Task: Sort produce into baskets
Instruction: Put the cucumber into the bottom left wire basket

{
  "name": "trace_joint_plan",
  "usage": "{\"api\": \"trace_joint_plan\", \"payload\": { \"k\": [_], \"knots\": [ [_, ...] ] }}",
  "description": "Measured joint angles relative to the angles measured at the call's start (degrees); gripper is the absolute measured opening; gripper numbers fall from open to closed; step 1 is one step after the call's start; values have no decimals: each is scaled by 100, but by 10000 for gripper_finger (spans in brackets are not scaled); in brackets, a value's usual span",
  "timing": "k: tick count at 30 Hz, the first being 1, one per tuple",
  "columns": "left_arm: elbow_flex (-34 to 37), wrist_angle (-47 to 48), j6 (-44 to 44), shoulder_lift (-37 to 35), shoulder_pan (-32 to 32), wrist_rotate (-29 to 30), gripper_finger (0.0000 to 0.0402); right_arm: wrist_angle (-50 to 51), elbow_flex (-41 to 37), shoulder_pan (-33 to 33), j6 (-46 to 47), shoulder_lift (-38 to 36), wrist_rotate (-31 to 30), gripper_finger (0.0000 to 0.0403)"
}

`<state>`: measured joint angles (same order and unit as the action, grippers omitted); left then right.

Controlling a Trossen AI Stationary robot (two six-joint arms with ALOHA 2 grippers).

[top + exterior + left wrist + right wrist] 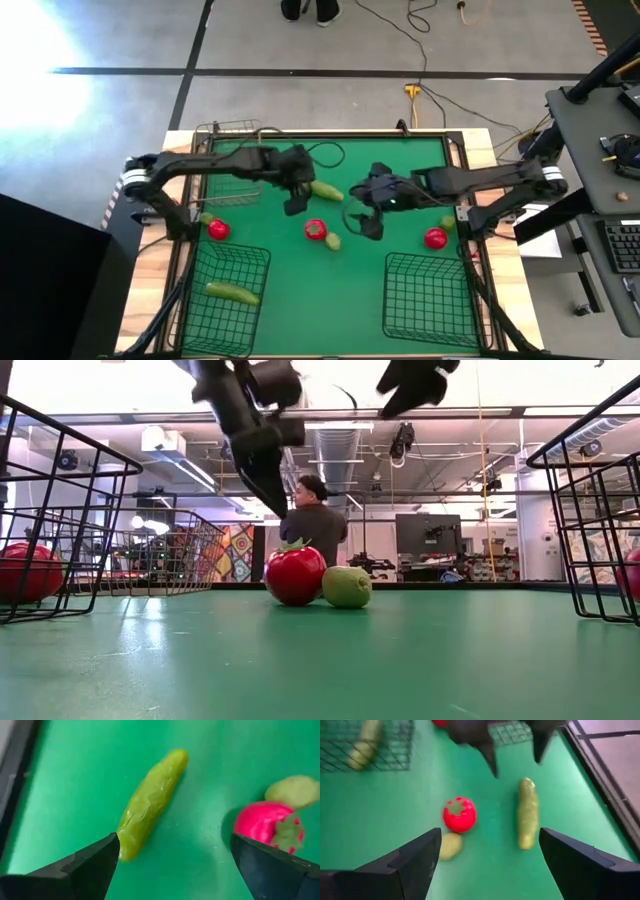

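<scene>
Fingers apart on both grippers, left (172, 865) over cucumber (150, 802) to straddle it | right (490, 860) empty, clear of tomato (459, 814) | baskets (228, 290) wait.

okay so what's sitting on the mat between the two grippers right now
In the high view, one cucumber lies on the green mat between the open left gripper and the open right gripper. A red tomato and a small green fruit sit just below that stretch.
</scene>
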<state>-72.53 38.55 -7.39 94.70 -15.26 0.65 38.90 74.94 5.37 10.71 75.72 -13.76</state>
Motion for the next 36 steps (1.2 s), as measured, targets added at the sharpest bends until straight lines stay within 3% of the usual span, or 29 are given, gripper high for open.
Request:
{"api": "trace_joint_plan", "payload": {
  "k": [6,11,23,29,36],
  "knots": [
    [-565,334,-1114,908,-360,-20,354,39,-3,520,858,-168,-687,315],
    [-785,354,-1694,1466,-502,-40,354,79,-7,815,1614,-109,-757,308],
    [-842,306,-1696,2295,-553,-305,341,152,-11,976,2429,16,-1027,294],
    [-807,191,-1310,2268,-547,-307,279,279,10,972,2311,-16,-1033,289],
    [-804,-15,-761,2264,-553,-264,160,1169,404,821,2034,-187,-1070,287]
  ]
}}
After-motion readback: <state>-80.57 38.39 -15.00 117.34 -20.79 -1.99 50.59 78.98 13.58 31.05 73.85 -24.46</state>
